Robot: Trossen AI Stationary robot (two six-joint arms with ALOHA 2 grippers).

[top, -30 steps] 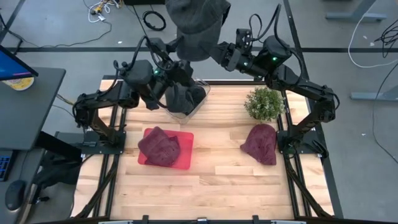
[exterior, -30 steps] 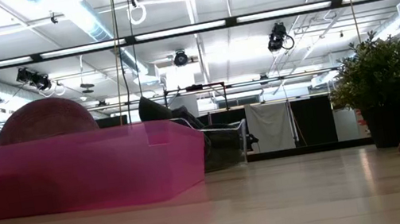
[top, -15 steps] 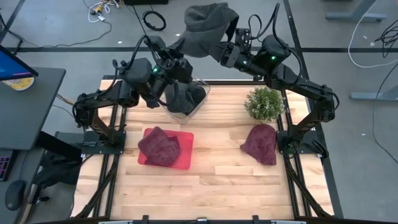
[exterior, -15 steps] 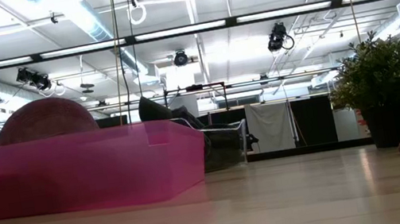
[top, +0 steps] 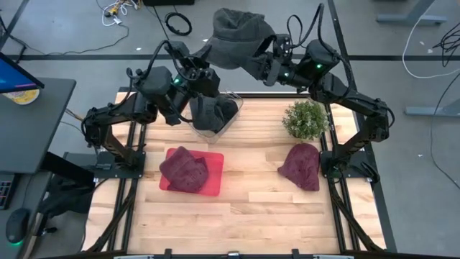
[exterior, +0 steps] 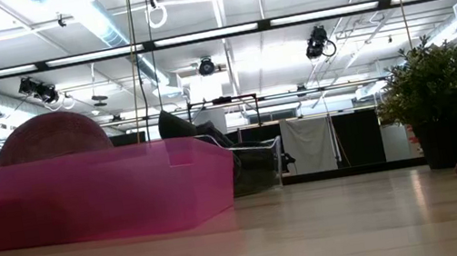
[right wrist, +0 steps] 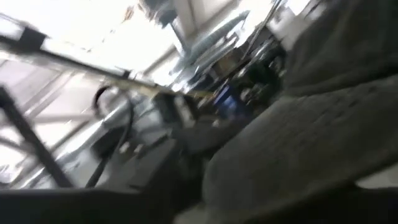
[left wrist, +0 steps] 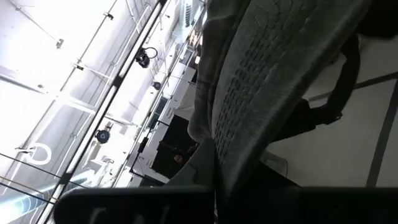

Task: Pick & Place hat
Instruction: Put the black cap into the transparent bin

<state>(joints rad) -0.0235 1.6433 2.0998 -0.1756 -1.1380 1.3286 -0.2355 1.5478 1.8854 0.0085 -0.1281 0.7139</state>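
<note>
A grey knitted hat (top: 241,32) hangs high over the table's far edge, between my two grippers. My left gripper (top: 207,59) is shut on its left edge, and the hat (left wrist: 267,81) fills part of the left wrist view. My right gripper (top: 264,59) is at the hat's right side, where the hat (right wrist: 311,143) shows blurred and close. A maroon hat (top: 183,169) lies in the pink tray (top: 214,188). Another maroon hat (top: 300,165) lies on the table at the right. My left gripper pinches an edge of the grey hat (left wrist: 214,168) between its two fingers. The fingers slant upward from the table's left. The hat rises from the hold and drapes toward the right arm, lifted clear of the table.
A clear bin (top: 228,124) with dark grey hats in it stands at the far middle, under the arms. A potted plant (top: 305,119) stands at the far right. The near half of the wooden table (top: 251,223) is bare.
The grey hat hung bunched from the right arm, close under the high camera. It has come lower and spread out sideways between the two grippers. My left gripper has shut on the hat's left edge.
</note>
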